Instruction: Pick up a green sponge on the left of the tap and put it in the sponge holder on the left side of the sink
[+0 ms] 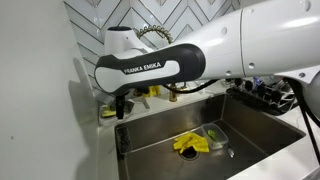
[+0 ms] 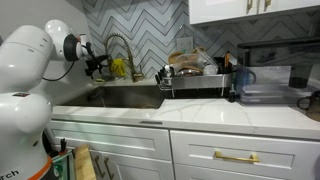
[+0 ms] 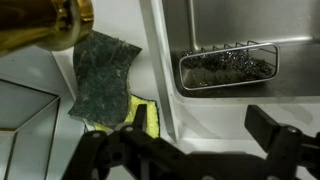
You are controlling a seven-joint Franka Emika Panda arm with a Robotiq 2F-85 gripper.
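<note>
Sponge [image 3: 103, 82] flat on counter [image 3: 35, 75], long axis along sink rim [image 3: 165, 60]

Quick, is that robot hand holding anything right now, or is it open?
Gripper: open, fingers spread apart, holding nothing. The green sponge lies free, not between them.

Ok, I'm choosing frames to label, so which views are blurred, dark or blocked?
Wrist view: the gold tap is an out-of-focus blur, the gripper a dark silhouette; the green sponge and sponge holder read clearly. In an exterior view the arm fills the frame's top half; in an exterior view the sink lies in shade.
</note>
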